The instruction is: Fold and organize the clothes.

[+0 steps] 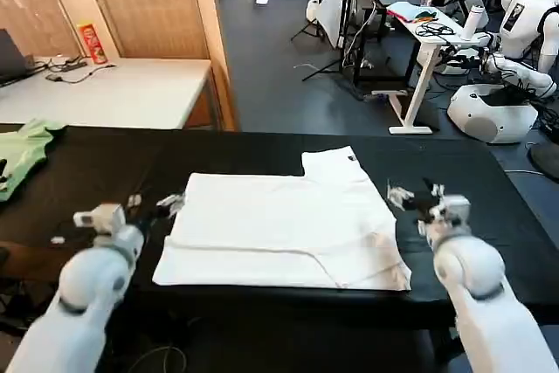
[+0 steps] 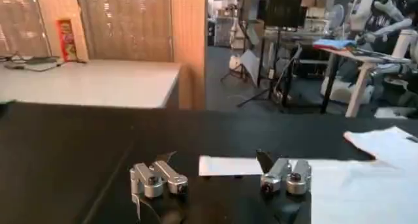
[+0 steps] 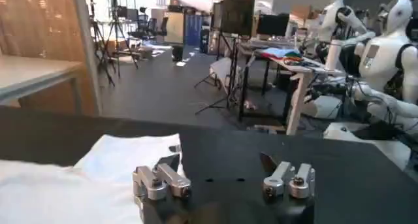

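Note:
The clothes, a white T-shirt (image 1: 284,226), lie partly folded and flat in the middle of the black table (image 1: 218,156), with one sleeve sticking out at the far right. My left gripper (image 1: 150,205) hovers open just off the shirt's left edge, nothing between its fingers. In the left wrist view the left gripper (image 2: 215,159) frames the shirt's edge (image 2: 228,166). My right gripper (image 1: 414,195) stands open just off the shirt's right edge. In the right wrist view the right gripper (image 3: 221,160) is over bare black cloth, the shirt (image 3: 78,179) beside one finger.
A light-green garment (image 1: 22,153) lies at the table's far left. Behind stands a white side table (image 1: 113,93) with a red can (image 1: 91,43). Desks, stands and other robots fill the room beyond the far edge.

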